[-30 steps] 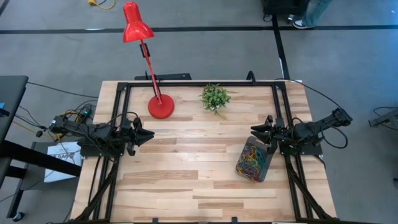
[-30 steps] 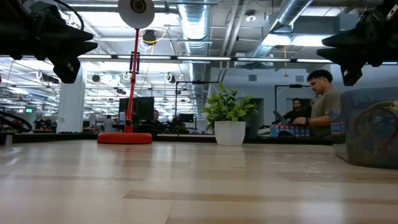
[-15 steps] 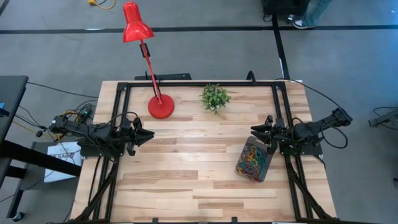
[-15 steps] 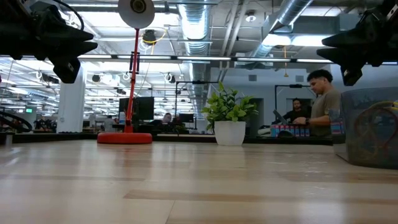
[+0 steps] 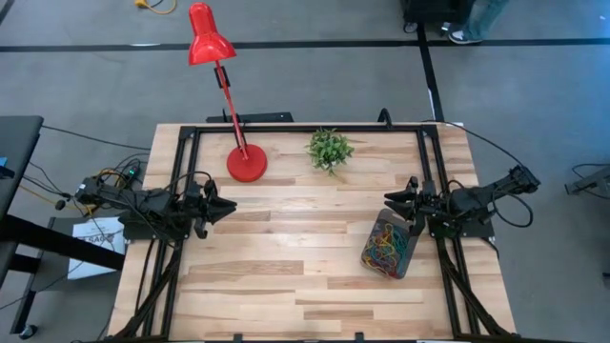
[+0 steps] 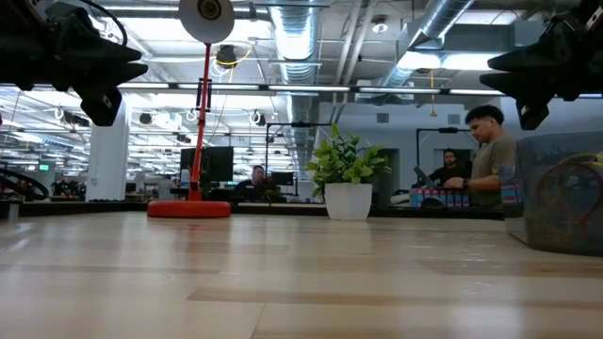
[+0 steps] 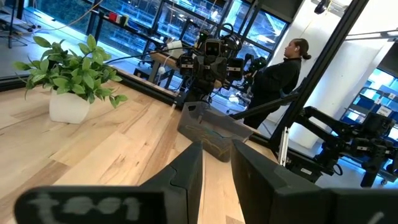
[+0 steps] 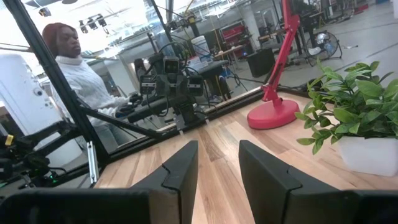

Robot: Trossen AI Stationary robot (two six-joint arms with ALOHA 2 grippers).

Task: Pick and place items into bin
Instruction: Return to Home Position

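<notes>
Wooden table (image 5: 286, 286) holds bin (image 5: 370, 258) full of items (image 5: 386, 243); left fingers (image 7: 186, 175) and right fingers (image 8: 181, 168) slightly parted, empty.

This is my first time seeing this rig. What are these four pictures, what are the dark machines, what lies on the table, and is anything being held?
Two dark robot arms stand at a wooden table. One picture looks straight down, one looks level across the tabletop, and two come from cameras on the arms' wrists. The left gripper and right gripper hover at their own sides, both open and holding nothing. On the table are a red lamp, a small plant and a dark bin holding coloured rubber bands.
</notes>
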